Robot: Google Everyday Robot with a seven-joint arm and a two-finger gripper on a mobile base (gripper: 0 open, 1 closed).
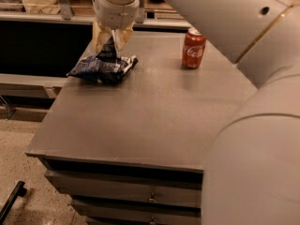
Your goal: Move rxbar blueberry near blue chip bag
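Note:
My gripper (pixel 110 45) hangs at the table's far left, just above the blue chip bag (pixel 100 70). The bag is crumpled, dark blue with white markings, and lies on the grey table top. Between my pale fingers (pixel 98 38) a small dark navy piece stands on end: the rxbar blueberry (pixel 110 49). Its lower end is right over the bag's top edge, touching it or nearly so. My gripper is shut on the bar. My wide white arm covers the right side of the view.
A red Coca-Cola can (pixel 193 48) stands upright at the far middle of the table (pixel 140 121). The table's left edge is close to the bag. Drawers are under the front edge. A dark counter runs behind.

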